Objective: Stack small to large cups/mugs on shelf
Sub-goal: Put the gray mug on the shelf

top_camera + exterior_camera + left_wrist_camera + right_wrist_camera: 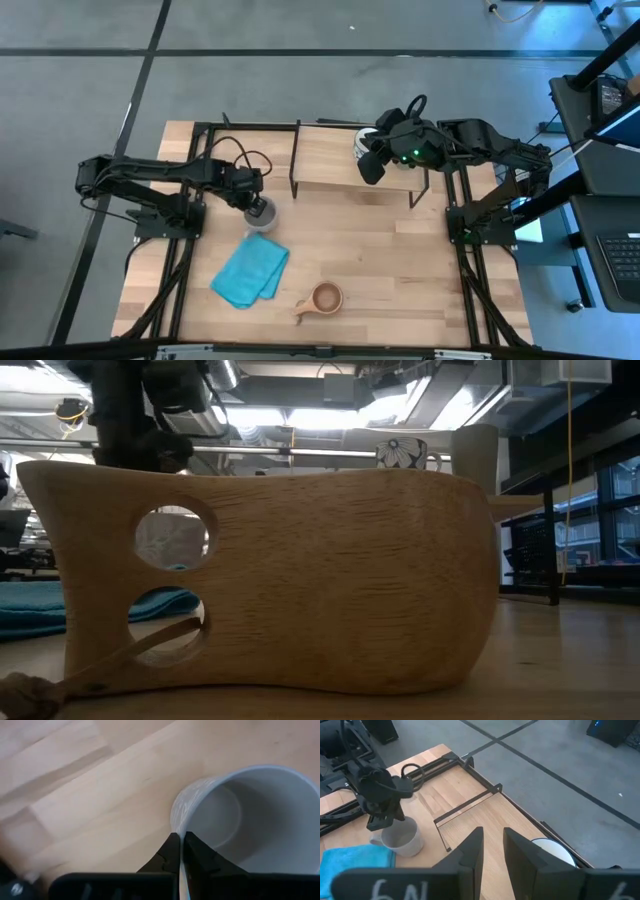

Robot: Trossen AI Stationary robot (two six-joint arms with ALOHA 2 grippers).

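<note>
A grey mug [263, 216] stands upright on its base on the table, left of centre, with my left gripper [256, 204] shut on it from above. The same mug [401, 838] shows in the right wrist view. A white mug [360, 146] sits on the shelf [330, 160], half hidden under my right gripper [494, 854], which hovers open above the shelf with nothing between its fingers. The small brown wooden cup [322, 298] rests near the table's front edge. In the low view a taller pale tumbler [474, 455] stands beside the white mug [402, 453]. My left gripper pinches the grey mug's rim wall [179, 826] between its two fingers, one finger [199, 859] inside the mug and the other [169, 856] outside. The fingers come from above, pointing down. The mug stands upright on the table.
A blue cloth [250, 271] lies folded on the table between the grey mug and the wooden cup. The shelf's thin black legs [294, 165] stand at the table's far middle. In the low view, the wooden cup [280, 580] blocks most of the table.
</note>
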